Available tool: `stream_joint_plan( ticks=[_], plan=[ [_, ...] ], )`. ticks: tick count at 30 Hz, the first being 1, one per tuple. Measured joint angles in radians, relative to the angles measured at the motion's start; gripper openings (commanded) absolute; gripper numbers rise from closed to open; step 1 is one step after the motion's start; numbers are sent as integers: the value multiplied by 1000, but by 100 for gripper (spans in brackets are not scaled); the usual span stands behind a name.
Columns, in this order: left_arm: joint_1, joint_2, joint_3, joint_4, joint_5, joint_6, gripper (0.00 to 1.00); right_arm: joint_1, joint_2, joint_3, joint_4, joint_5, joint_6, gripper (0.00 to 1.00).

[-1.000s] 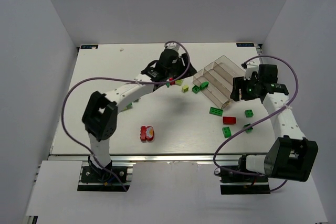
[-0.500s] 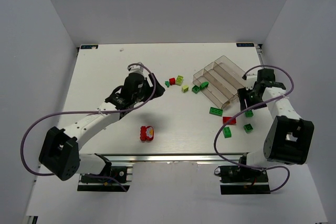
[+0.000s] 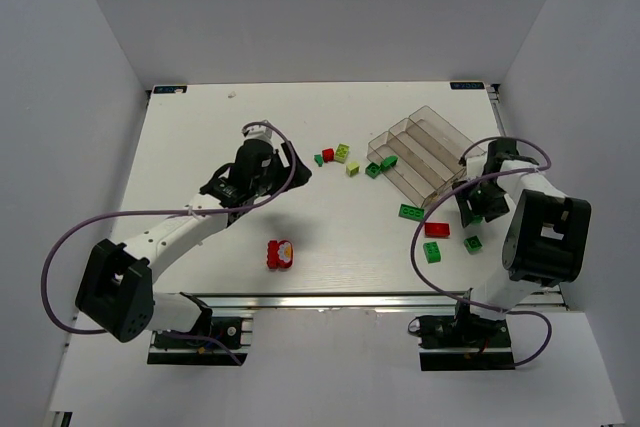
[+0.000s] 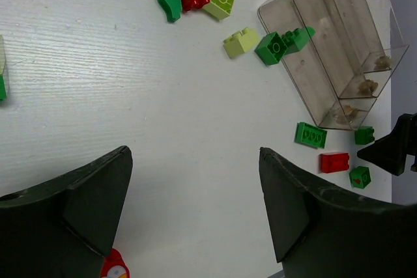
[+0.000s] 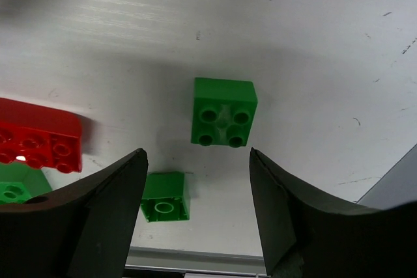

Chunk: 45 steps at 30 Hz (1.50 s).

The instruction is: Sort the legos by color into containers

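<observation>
The clear tray [image 3: 420,152] lies at the back right; it also shows in the left wrist view [image 4: 339,50]. A dark green brick [image 4: 281,43] touches its near end. A small group of green, red and yellow-green bricks [image 3: 335,157] lies left of it. My right gripper [image 3: 475,209] is open and empty, low over a green four-stud brick [image 5: 223,111], which lies just ahead of the jaws [image 5: 197,154]. Another green brick [image 5: 165,196] lies upturned by the left finger, with a red brick [image 5: 40,144] further left. My left gripper [image 3: 283,162] is open and empty over bare table [image 4: 194,154].
A green long brick [image 3: 411,212], a red brick [image 3: 436,229] and a green brick [image 3: 432,251] lie in front of the tray. A red and yellow object [image 3: 281,253] lies near the middle front. The table's metal front edge [image 5: 195,255] is close below my right gripper.
My left arm has pulled back from the bricks beside the tray toward the left middle. My right gripper has moved from beside the tray down over the green bricks at the right.
</observation>
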Motion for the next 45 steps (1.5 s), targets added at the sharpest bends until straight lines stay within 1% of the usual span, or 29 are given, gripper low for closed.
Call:
stream_joint_plan(
  ticks=[5, 11, 20, 24, 26, 27, 29, 30, 32, 35, 39, 45],
  plan=[
    [12, 2, 0, 0, 7, 7, 88, -25, 43, 18, 13, 13, -13, 69],
    [19, 5, 0, 0, 15, 19, 88, -32, 106, 76, 16, -29, -39, 61],
    [19, 9, 0, 0, 27, 35, 88, -33, 169, 154, -14, -107, -100, 40],
    [20, 9, 0, 0, 30, 47, 88, -33, 171, 159, -34, -120, -119, 28],
    [23, 7, 0, 0, 34, 54, 88, -33, 170, 159, -51, -121, -128, 27],
    [24, 6, 0, 0, 34, 58, 88, -33, 170, 159, -59, -122, -132, 23],
    [25, 2, 0, 1, 36, 63, 88, -33, 170, 159, -75, -126, -139, 19],
    [26, -1, 0, 1, 38, 65, 88, -33, 170, 160, -82, -130, -143, 16],
    [27, -7, 0, 1, 44, 71, 88, -33, 169, 167, -103, -142, -146, 12],
    [31, -14, 0, 1, 53, 85, 88, -33, 169, 218, -144, -173, -150, 9],
    [33, -24, 0, 3, 84, 102, 89, -33, 146, 332, -179, -267, -170, 0],
    [35, -50, -11, 39, 124, 113, 89, -9, 53, 430, -227, -386, -202, 0]
  ],
)
